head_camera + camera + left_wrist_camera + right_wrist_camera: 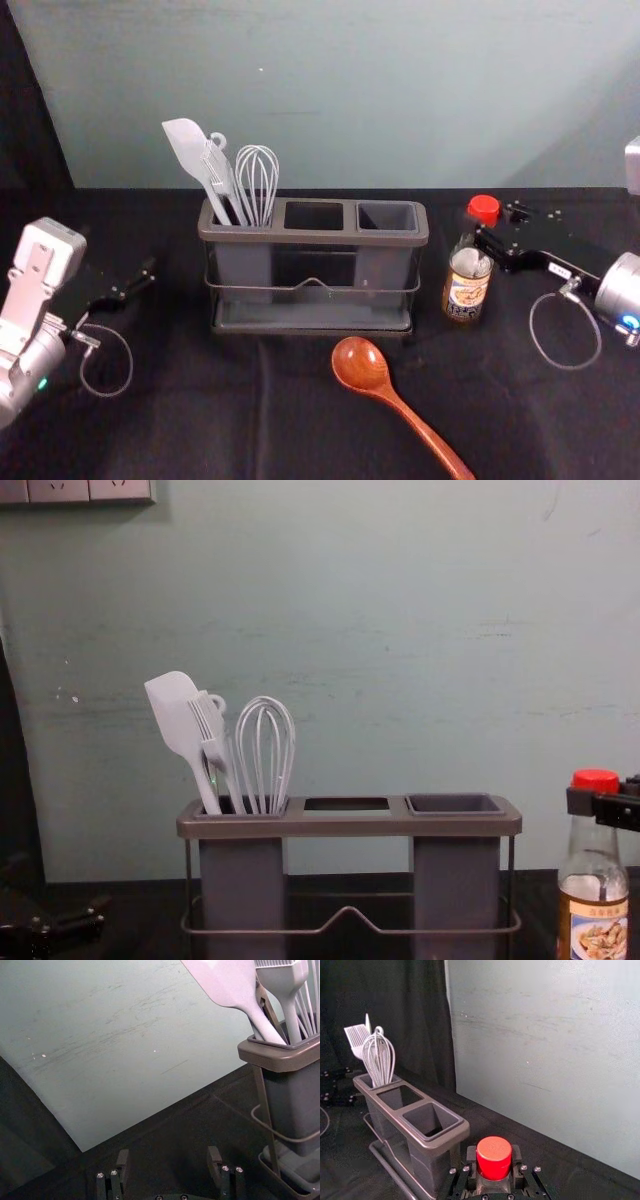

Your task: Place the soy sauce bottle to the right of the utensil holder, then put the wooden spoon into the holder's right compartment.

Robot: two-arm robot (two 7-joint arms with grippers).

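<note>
Head view: soy sauce bottle [466, 292], right of utensil holder [318, 238], neck clasped by right tool [484, 238]; wooden spoon [362, 366], on desk [200, 400], before holder; left tool [150, 274], idle, left of holder.
Left wrist view: left tool [168, 1160], released, fingers parted.
Right wrist view: red cap [494, 1157] between right tool's [493, 1165] fingers.
Chest view: bottle upright.

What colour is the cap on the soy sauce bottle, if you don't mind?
The cap is red, seen best in the right wrist view.
</note>
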